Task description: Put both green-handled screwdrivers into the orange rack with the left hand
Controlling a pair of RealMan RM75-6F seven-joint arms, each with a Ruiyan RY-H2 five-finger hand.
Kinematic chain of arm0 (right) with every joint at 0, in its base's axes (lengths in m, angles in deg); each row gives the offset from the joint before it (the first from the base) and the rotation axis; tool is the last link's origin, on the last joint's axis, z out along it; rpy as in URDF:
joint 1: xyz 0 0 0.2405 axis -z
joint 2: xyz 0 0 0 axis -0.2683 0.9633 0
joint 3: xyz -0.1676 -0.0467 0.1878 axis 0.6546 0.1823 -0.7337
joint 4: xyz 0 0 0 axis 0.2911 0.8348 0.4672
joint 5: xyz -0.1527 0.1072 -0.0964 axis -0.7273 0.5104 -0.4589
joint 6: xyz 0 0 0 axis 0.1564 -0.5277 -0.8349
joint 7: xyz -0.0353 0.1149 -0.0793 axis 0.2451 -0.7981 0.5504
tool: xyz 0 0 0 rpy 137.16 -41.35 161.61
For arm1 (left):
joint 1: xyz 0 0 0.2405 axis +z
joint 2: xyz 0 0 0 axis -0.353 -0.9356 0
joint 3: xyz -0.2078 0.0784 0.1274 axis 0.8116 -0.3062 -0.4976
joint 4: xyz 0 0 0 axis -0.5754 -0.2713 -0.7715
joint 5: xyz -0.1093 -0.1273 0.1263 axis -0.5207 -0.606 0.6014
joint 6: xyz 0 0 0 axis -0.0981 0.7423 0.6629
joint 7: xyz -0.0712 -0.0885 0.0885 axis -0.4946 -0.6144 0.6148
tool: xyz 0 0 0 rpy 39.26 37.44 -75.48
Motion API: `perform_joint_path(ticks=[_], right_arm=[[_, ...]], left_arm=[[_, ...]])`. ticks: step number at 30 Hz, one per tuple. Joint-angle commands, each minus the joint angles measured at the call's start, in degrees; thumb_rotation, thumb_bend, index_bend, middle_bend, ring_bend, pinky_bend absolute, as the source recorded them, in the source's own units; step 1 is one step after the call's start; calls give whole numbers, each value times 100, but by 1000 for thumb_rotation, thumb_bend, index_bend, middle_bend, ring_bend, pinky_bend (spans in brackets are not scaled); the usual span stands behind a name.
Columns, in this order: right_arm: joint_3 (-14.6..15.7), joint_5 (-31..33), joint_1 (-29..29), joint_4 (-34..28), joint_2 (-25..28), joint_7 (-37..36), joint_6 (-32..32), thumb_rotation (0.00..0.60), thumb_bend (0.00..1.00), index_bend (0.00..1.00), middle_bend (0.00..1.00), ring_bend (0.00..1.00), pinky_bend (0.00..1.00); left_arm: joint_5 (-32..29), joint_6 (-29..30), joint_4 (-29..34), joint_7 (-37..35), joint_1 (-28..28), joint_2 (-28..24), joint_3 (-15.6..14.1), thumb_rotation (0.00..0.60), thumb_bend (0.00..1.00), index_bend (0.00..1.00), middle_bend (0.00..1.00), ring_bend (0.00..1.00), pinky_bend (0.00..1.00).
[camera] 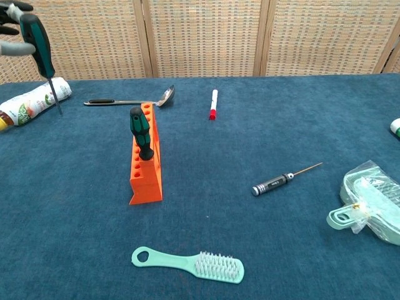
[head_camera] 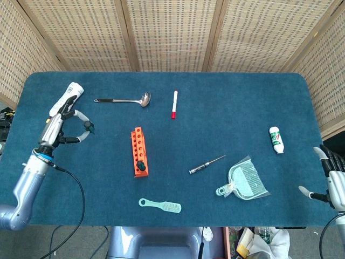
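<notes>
Because the head view looks down on the table, the left hand [head_camera: 63,120] shows raised over the left side, fingers closed around the green-handled screwdriver [head_camera: 86,128], of which only the dark green handle end peeks out. It sits well left of the orange rack [head_camera: 139,152], which lies along the table's depth with a row of holes on top; a dark handle [head_camera: 141,164] fills a hole near its front end, so one tool is probably already stowed. The right hand [head_camera: 333,181] rests at the right table edge, fingers spread and holding nothing, sensibly out of the job given to the other arm.

In the chest view, the held screwdriver [camera: 39,49] hangs nearly upright at the top left, shaft pointing down, likely oriented so the tip can drop into a hole. The rack [camera: 145,164] stands between it and the table's middle, the stowed screwdriver [camera: 140,132] upright in it, the other holes open. The black precision screwdriver [camera: 281,179] lies apart, not part of the task.
</notes>
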Motion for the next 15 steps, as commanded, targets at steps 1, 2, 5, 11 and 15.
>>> perform_joint_path(ticks=[1,2,5,11,15], right_arm=[[-3,3,2,4,4,-12,-3,600,0,0,0,0,0],[-3,3,2,7,4,-19,-3,600,0,0,0,0,0],[-7,12,-1,13,5,-25,4,600,0,0,0,0,0],[-6,12,-2,11,16,-45,13,600,0,0,0,0,0],[-15,32,-7,25,18,-66,27,600,0,0,0,0,0]], left_arm=[[314,189,342,-409,94,-300,95,600,503,636,0,0,0],[316,196,395,-457,86,-314,102,600,503,636,0,0,0],[313,192,577,-693,43,-349,145,600,503,636,0,0,0],[245,130,779,-985,-147,-202,223,600,503,637,0,0,0],[72,-76,778,-1106,-335,-25,252,600,512,641,0,0,0]])
